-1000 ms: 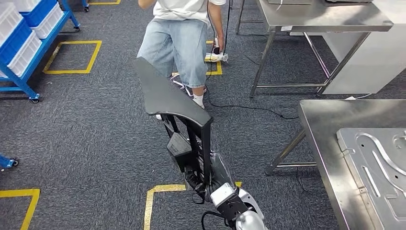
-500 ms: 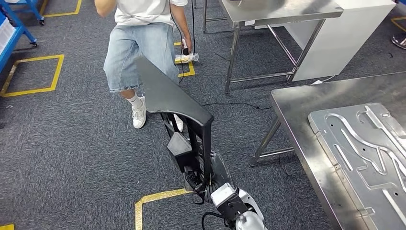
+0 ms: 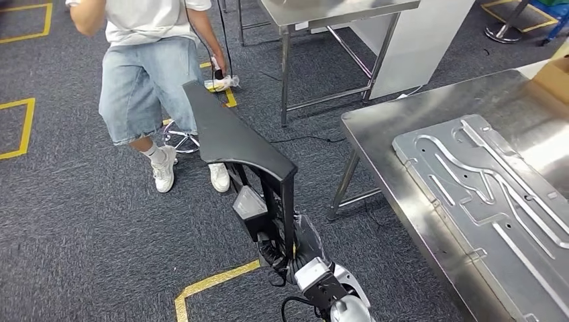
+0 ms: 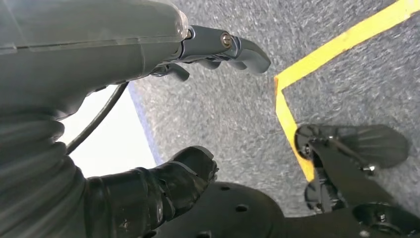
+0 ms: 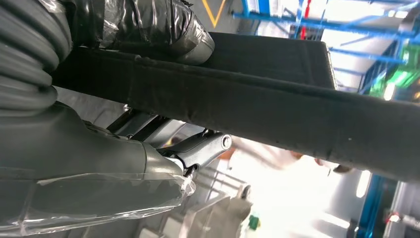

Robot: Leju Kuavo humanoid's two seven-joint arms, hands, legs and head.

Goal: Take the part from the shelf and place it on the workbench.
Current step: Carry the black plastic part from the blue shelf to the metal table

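No writing can be read on anything here. The right hand (image 5: 148, 29) grips the part (image 3: 235, 137), a long black panel with a ribbed frame beneath, held up over the grey carpet (image 3: 80, 221). In the right wrist view, fingers (image 5: 198, 148) wrap under the part's dark edge. The left hand (image 4: 163, 119) holds nothing, its fingers (image 4: 247, 49) apart above the carpet. The workbench (image 3: 376, 144) stands just right of the part, carrying a grooved metal plate (image 3: 483, 188). A person (image 3: 144, 74) sits beyond the part, left of the workbench. Yellow tape (image 3: 215, 282) lies on the carpet near the part's lower end.
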